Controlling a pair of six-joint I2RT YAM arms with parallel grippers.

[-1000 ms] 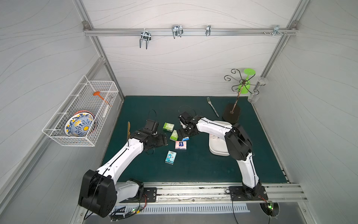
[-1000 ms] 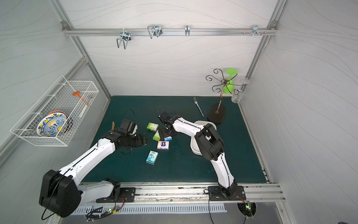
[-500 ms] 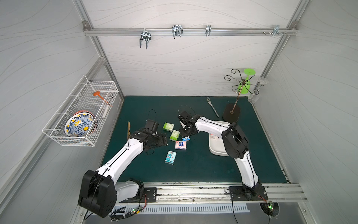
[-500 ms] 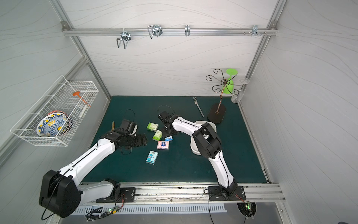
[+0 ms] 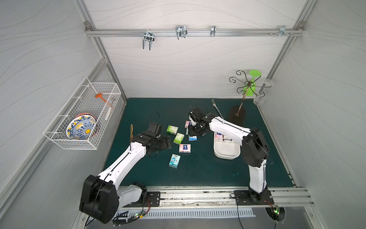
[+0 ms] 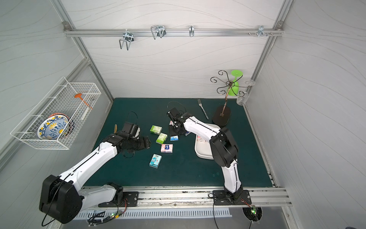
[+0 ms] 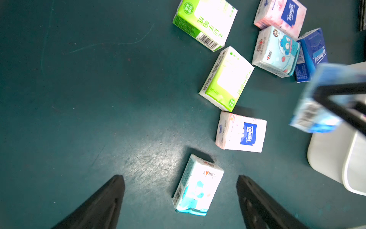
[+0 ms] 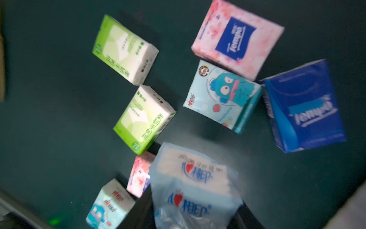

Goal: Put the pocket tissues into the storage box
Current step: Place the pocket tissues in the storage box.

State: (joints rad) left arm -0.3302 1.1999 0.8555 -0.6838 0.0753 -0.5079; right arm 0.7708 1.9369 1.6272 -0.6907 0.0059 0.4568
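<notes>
My right gripper (image 5: 195, 132) is shut on a light blue pocket tissue packet (image 8: 194, 188), held just above the green mat left of the storage box (image 5: 225, 155). The box is a white tray with several packets inside. Loose pocket tissues lie on the mat: two green ones (image 5: 172, 129) (image 5: 178, 138), a pink one (image 5: 184, 148), a light blue cartoon one (image 5: 174, 161), and a pink one, a cartoon one and a dark blue one (image 8: 303, 107) under the right arm. My left gripper (image 7: 180, 176) hovers open over the cartoon packet (image 7: 198, 186), not touching it.
A fork (image 5: 216, 108) and a dark hook stand (image 5: 236, 117) with a green glass sit at the back right. A white wire basket (image 5: 83, 126) holding a patterned plate hangs on the left wall. A wooden utensil (image 5: 131, 131) lies beside the left arm.
My right gripper has closed on the light blue packet and lifted it slightly off the mat. The left arm has stayed put.
</notes>
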